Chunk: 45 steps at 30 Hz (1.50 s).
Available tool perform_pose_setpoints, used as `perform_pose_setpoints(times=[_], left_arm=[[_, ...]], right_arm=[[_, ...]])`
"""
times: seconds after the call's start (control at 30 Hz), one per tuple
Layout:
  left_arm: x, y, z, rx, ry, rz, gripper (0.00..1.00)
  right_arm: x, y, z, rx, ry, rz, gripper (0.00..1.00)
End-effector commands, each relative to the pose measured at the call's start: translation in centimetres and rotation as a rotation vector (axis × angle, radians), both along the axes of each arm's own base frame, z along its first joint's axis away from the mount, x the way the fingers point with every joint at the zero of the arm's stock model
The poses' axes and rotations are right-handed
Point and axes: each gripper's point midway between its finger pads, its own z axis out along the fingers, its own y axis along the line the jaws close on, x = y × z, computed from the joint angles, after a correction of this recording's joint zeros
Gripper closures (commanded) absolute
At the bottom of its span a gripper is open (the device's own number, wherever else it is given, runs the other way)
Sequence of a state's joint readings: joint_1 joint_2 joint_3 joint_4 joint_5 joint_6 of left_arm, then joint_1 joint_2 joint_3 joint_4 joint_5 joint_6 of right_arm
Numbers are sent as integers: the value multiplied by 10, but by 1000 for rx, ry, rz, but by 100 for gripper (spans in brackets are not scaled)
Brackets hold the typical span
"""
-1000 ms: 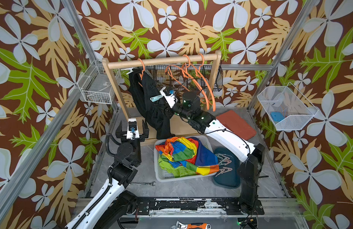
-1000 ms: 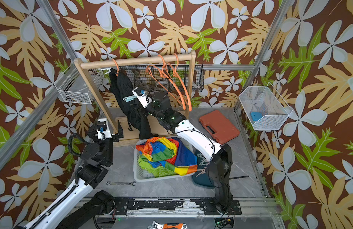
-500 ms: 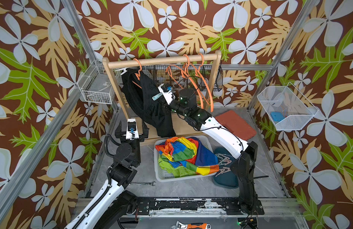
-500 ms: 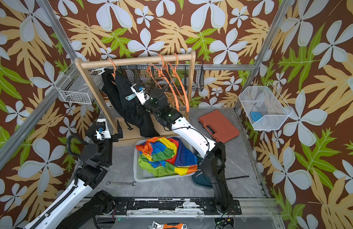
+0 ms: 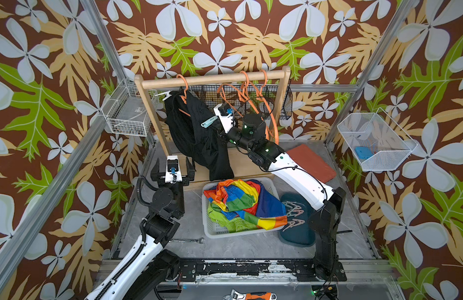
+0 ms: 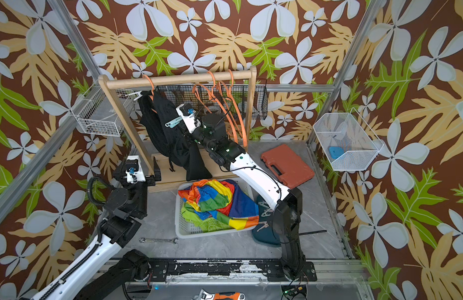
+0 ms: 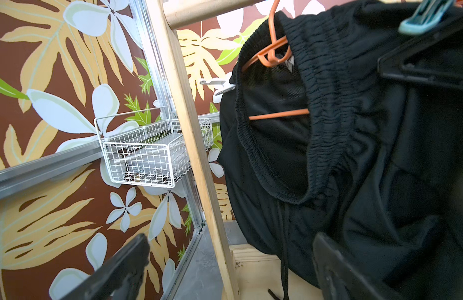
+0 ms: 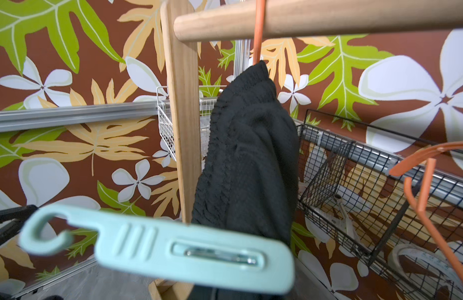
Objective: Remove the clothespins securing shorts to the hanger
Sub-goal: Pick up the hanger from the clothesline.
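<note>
Right hand (image 5: 217, 123) closed on clothespin (image 5: 209, 121), stretched forward

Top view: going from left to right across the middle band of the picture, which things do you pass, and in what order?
white wire basket → black shorts → red plastic case → white mesh basket

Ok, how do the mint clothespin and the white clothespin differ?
The mint clothespin is pale teal, the white clothespin whitish. The right gripper is shut on the mint one; nothing touches the white one. The white one bites the black shorts beside the wooden post; the mint one sits farther along. Both are slim plastic clips.
</note>
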State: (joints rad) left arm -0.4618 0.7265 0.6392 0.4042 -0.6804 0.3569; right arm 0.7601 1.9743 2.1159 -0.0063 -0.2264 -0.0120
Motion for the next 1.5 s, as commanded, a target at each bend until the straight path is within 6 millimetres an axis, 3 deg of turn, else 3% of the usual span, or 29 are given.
perform_pose_setpoints(times=[0.0,0.27,0.53,0.77,1.17,1.47], left_arm=[[-2,3,5,-20,-26,10,0],[-3,5,6,-22,-31,16,0],[-5,8,8,-27,-38,28,0],[-6,12,9,-30,-44,41,0],[-7,17,9,-36,-46,65,0],[-6,17,7,-34,-40,72,0]], right_arm=[[-9,-12,55,124,-139,-20,100],[-21,-22,87,177,-200,-19,100],[-33,-29,84,131,-167,4,100],[-65,-47,84,89,-150,57,100],[-122,-90,114,69,-180,105,100],[-151,-123,139,85,-223,87,100]])
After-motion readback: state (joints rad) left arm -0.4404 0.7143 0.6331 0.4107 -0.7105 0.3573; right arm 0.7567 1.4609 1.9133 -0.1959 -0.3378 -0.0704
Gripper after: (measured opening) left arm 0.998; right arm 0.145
